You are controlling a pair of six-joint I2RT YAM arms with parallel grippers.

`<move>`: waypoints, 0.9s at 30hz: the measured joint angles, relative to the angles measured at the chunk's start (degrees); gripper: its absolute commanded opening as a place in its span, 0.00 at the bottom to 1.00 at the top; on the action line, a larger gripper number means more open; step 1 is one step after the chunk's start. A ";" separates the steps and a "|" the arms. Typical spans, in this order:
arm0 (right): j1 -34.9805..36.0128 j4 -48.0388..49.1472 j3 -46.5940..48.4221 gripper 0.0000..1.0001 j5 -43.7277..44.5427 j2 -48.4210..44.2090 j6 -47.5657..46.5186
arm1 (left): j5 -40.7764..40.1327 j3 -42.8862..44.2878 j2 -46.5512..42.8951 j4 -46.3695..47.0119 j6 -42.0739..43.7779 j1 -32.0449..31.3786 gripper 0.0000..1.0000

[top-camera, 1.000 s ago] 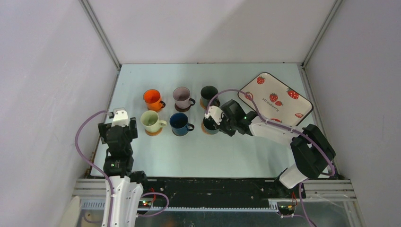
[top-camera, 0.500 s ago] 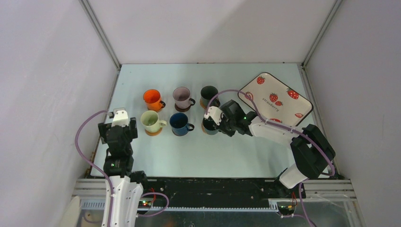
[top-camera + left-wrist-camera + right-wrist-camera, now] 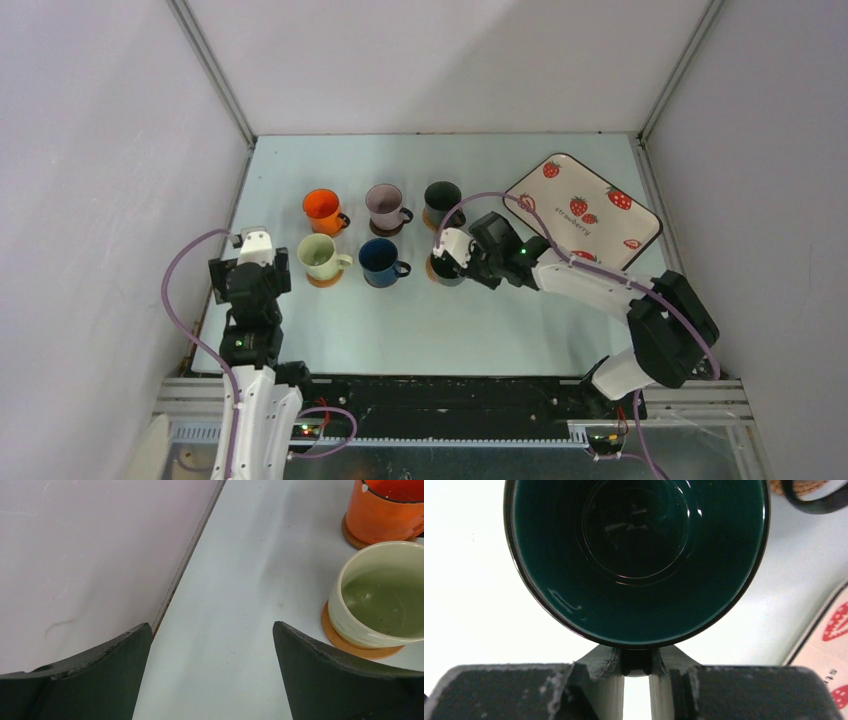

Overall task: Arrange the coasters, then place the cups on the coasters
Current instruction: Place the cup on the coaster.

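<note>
One to go: right end effector (image 3: 636,666) clamped on the dark green cup (image 3: 636,560) by its handle, cup dead ahead over the near-right coaster (image 3: 431,269); left end effector (image 3: 212,672) is wide apart.

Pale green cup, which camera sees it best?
Left wrist view: the round pale green cup is close up, sitting on a round tan coaster. The top view shows it tiny; the right wrist view misses it.
</note>
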 measured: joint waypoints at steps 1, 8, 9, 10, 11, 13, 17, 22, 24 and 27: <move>-0.17 -0.31 -0.02 0.00 -0.04 -0.96 -0.17 | -0.20 0.00 0.22 -0.02 0.00 0.00 0.98; -4.37 -0.46 -0.02 0.00 -3.08 -6.34 0.57 | -0.44 0.00 0.61 -0.04 0.00 0.00 0.98; -4.98 -0.46 -0.02 0.00 -3.32 -6.47 0.76 | -0.50 0.00 0.61 -0.02 0.00 0.00 0.98; -5.46 -0.46 -0.02 0.00 -3.50 -6.47 1.01 | -0.59 0.00 0.63 -0.04 -0.02 0.00 0.98; -5.77 -0.59 -0.02 0.00 -3.69 -6.47 1.16 | -0.70 0.00 0.63 -0.04 0.00 0.00 0.98; -6.01 -0.87 -0.02 0.00 -4.15 -6.47 1.40 | -0.79 0.00 0.63 -0.04 -0.02 0.00 0.98; -6.03 -1.16 -0.02 0.00 -5.09 -6.47 1.79 | -0.83 0.00 0.63 -0.02 -0.02 0.00 0.98; -6.03 -1.20 -0.02 0.00 -5.86 -6.47 2.03 | -0.83 0.00 0.63 -0.02 0.00 0.00 0.98; -6.01 -1.20 -0.02 0.00 -5.95 -6.47 2.03 | -0.83 0.00 0.63 -0.02 -0.02 0.00 0.98; -5.97 -1.20 -0.02 0.00 -5.97 -6.47 2.05 | -0.81 0.00 0.63 -0.02 -0.02 0.00 0.98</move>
